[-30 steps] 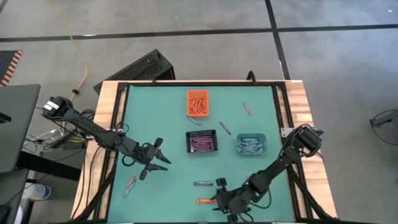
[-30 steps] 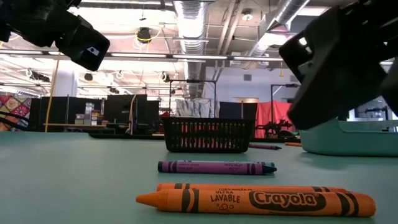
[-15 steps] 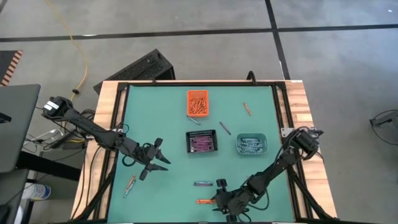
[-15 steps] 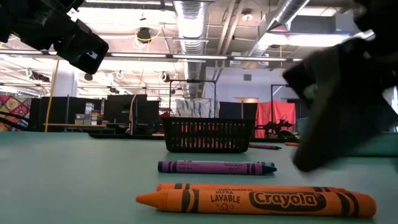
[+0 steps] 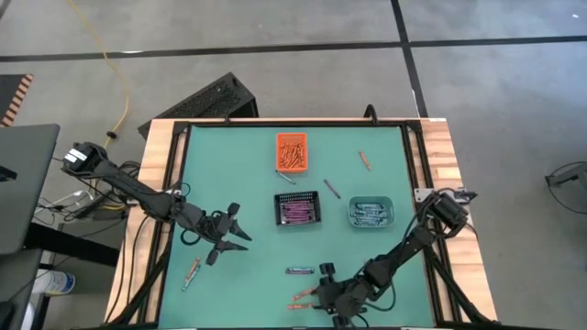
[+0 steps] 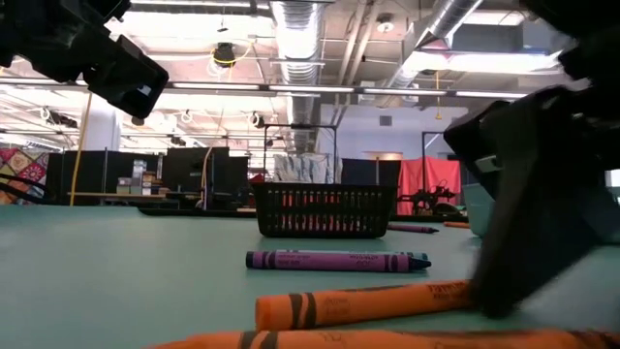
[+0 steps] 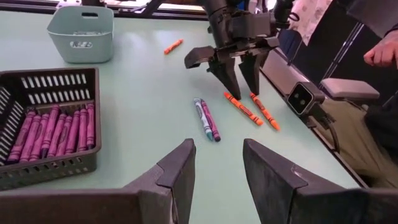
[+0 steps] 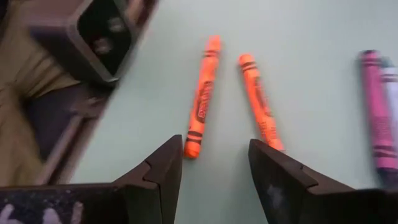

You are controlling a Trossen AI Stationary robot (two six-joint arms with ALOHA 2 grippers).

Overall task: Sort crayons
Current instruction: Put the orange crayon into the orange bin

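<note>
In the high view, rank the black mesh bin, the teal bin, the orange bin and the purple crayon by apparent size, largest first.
1. black mesh bin and teal bin: look about alike, so unranked.
2. orange bin: a little smaller.
3. purple crayon: far smallest.

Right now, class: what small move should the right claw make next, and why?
Probably lower and close on one orange crayon. The right claw hangs open just above the pair, which lie split apart on the table, with the other orange crayon beside it.
</note>
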